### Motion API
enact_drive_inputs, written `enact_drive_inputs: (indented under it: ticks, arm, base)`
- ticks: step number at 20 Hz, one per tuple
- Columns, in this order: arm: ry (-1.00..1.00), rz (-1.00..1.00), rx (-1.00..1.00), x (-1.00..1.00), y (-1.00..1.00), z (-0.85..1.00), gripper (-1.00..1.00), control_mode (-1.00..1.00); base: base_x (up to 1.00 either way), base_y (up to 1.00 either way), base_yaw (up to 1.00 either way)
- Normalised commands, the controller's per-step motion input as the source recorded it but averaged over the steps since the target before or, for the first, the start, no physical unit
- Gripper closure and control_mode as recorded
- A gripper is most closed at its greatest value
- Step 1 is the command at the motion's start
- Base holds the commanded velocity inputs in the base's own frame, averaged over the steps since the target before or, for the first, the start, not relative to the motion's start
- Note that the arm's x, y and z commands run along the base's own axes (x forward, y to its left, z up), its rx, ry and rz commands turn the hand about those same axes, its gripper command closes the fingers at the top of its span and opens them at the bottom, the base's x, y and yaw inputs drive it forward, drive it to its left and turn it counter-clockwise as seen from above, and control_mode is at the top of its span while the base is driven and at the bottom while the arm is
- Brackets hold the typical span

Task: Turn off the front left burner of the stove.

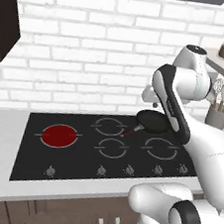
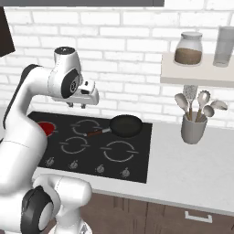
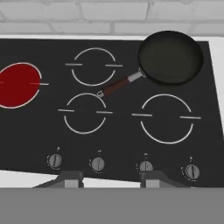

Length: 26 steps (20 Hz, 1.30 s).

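Glowing bright red, the front left burner (image 1: 58, 135) sits at the left end of the stove (image 1: 77, 167), set in the white desk (image 1: 1, 134). The hand (image 2: 77, 105) hangs above the cooktop, fingers (image 3: 70, 178) spread apart and holding nothing. A black pan (image 3: 170, 57) rests at the back right, above the knobs (image 3: 98, 164)

The arm (image 1: 183, 118) is glossy white, built of rounded, bulging links with dark grey bands at the joints and a black stripe down one link. The gripper (image 2: 77, 104) looks like a white block with small dark fingers (image 3: 70, 177), possibly grey.
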Motion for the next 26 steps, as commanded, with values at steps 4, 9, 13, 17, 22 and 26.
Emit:
enact_drive_inputs:
  ticks: [4,9,13,17,22,26]
  arm:
    - [0.0,0.01,0.0,-0.14,0.09,0.0,-1.0,-1.0]
    - [0.0,0.09,-0.01,-0.23,0.47,0.0,-1.0,-1.0]
    - [0.0,0.2,-0.08,-0.4,0.88,-0.11,-1.0,-1.0]
    - [0.01,0.29,-0.13,-0.49,1.0,-0.37,-1.0,-1.0]
    - [0.02,0.29,-0.08,-0.49,1.0,-0.48,-1.0,-1.0]
    - [0.05,0.25,-0.01,-0.38,1.0,-0.5,-1.0,-1.0]
  base:
    - [0.0,0.0,0.0]
    - [0.0,0.0,0.0]
    - [0.0,0.0,0.0]
    - [0.0,0.0,0.0]
    - [0.0,0.0,0.0]
    - [0.0,0.0,0.0]
